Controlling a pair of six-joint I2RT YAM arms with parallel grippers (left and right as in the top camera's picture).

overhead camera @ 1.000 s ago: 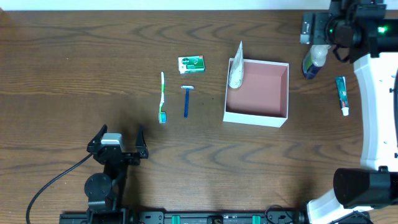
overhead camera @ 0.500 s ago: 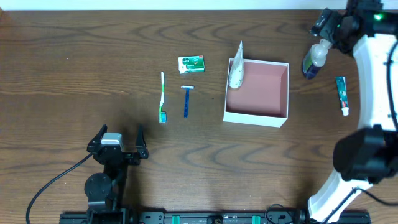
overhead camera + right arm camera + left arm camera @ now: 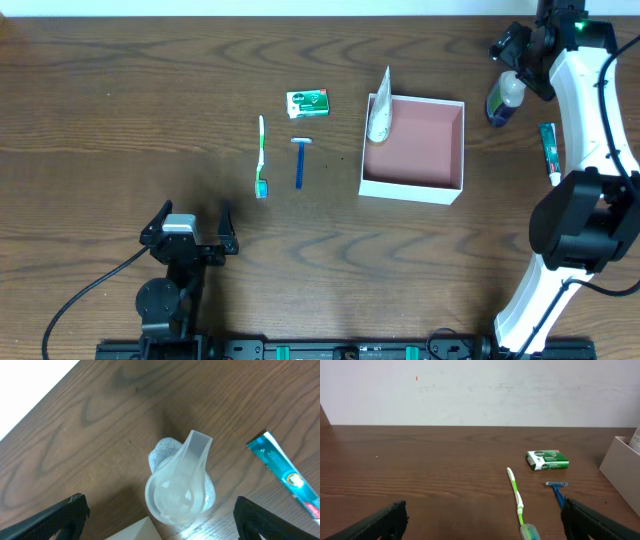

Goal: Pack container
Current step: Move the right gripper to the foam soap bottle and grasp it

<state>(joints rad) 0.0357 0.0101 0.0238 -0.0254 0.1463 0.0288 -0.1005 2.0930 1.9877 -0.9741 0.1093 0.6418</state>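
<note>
Right gripper [image 3: 157, 507] is released, jaws spread wide on either side of the pump-top bottle [image 3: 177, 480]. There is a gap on both sides, with no contact and nothing held. Versus a second ago, the wrist has rotated over the bottle: it lay crosswise at the table's far edge, and now the forearm runs back along the right side while the gripper [image 3: 516, 62] sits at the bottle's cap [image 3: 503, 98]. The bottle itself hasn't moved. Toothpaste tube [image 3: 285, 472] lies flat just beside the bottle, on the gripper's outer side. In the overhead view the tube [image 3: 548, 148] is at the same spot, with the arm now passing right next to it. The container [image 3: 410, 188] is near the right gripper, on its inboard side past the bottle. It is open-top and unchanged, with a white tube [image 3: 380, 112] leaning up in the back-left corner. Beyond the container, well apart from the right gripper, are the soap packet [image 3: 308, 102], razor [image 3: 299, 160] and toothbrush [image 3: 262, 155], all where they were. Left gripper [image 3: 485, 527] is also released, jaws wide and empty, parked well above the table [image 3: 420, 470] with no change. Ahead of it are the toothbrush [image 3: 516, 497], then the razor [image 3: 557, 491] and soap packet [image 3: 547, 459]. The container's wall [image 3: 620, 467] shows at its far right.
</note>
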